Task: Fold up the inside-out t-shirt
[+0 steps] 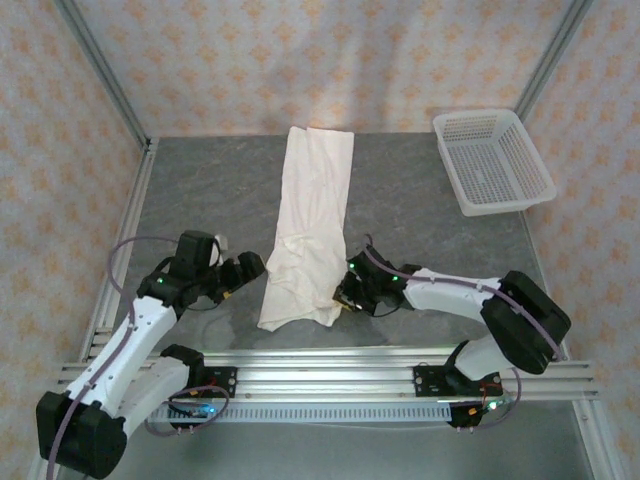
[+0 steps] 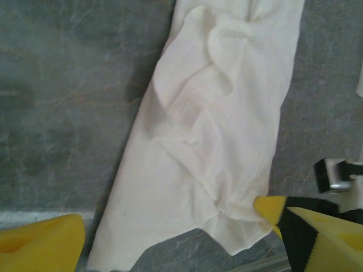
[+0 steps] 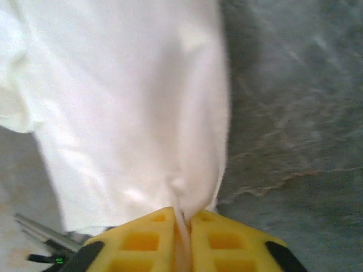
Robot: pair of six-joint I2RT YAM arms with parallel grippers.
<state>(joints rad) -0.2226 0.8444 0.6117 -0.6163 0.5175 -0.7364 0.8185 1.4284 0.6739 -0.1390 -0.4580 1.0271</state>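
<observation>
Cream cotton, the inside-out t-shirt (image 1: 312, 215) lies as 1 long narrow strip down the middle of the table (image 1: 420, 235), its long axis running from far edge to near. Left of its near end, the left gripper (image 1: 243, 272) stands wide open and empty, just beside the cloth. At the near right corner, the right gripper (image 3: 182, 220) is pinched on the fabric, so it likely leads the fold.

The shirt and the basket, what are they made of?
The t-shirt looks like soft, matte cream cloth, probably cotton: it wrinkles and bunches into folds. The basket looks like stiff white plastic with a smooth finish: its walls are an even mesh of holes and keep their shape.
</observation>
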